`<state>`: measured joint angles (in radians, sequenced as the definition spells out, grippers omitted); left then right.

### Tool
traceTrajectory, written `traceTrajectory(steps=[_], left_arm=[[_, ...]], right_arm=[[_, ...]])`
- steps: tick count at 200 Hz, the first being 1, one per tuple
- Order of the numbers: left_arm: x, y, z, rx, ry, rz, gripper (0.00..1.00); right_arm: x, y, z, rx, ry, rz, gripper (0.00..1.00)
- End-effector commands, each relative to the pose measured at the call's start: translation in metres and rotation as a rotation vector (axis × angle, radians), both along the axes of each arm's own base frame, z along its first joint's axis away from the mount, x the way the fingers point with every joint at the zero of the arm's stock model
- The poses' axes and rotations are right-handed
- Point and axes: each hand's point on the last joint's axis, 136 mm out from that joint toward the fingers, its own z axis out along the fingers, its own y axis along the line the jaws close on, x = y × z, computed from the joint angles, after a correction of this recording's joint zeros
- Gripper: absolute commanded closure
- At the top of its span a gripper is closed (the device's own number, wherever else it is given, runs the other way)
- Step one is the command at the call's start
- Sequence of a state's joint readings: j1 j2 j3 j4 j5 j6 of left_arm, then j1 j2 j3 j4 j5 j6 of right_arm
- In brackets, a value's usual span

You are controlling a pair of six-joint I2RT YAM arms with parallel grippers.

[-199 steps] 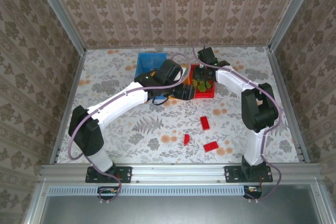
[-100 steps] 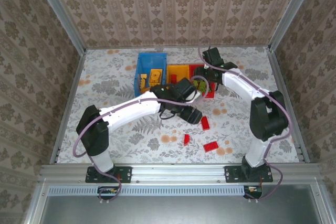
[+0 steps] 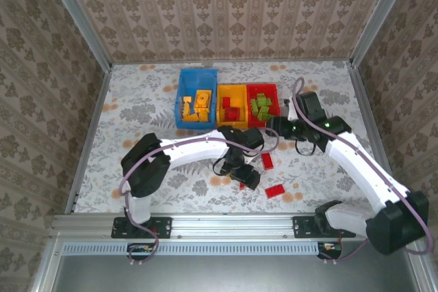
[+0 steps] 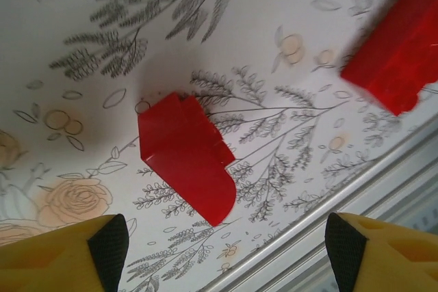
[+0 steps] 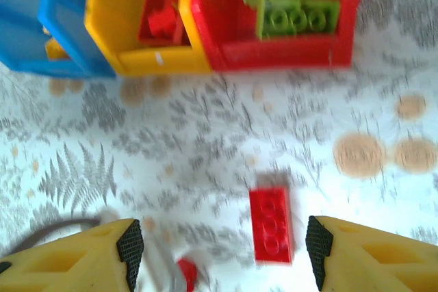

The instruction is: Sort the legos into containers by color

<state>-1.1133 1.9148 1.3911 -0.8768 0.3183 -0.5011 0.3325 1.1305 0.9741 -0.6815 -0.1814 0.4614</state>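
Three red legos lie on the table: a small piece, a brick and another brick. My left gripper hovers open just above the small piece, nothing between its fingers. My right gripper hangs open in front of the containers, above the first brick. The blue bin holds yellow legos, the yellow bin red ones, the red bin green ones.
The three bins stand side by side at the back middle of the flowered tabletop. A metal rail runs along the table's near edge, close to the small red piece. The two arms reach toward each other over the table's middle.
My left arm swung from the bins down toward the near table, over the small red piece. My right gripper drew back from the red bin and opened.
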Motion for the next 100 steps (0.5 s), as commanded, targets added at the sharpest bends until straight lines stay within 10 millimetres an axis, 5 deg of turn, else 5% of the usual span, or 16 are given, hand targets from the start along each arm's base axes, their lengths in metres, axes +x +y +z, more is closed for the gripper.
traceTrajectory(steps=[1, 48, 100], left_arm=[[-0.01, 0.002, -0.01, 0.066, 0.078, 0.052, 0.24], [-0.003, -0.002, -0.032, 0.104, 0.083, 0.077, 0.49], [0.019, -0.013, -0.029, 0.077, 0.016, 0.09, 0.71]], right_arm=[[-0.044, -0.001, -0.009, 0.046, 0.106, 0.016, 0.32], [-0.066, -0.001, -0.019, 0.082, 0.146, 0.023, 0.34], [-0.073, 0.001, -0.024, 0.1, 0.158, 0.041, 0.35]])
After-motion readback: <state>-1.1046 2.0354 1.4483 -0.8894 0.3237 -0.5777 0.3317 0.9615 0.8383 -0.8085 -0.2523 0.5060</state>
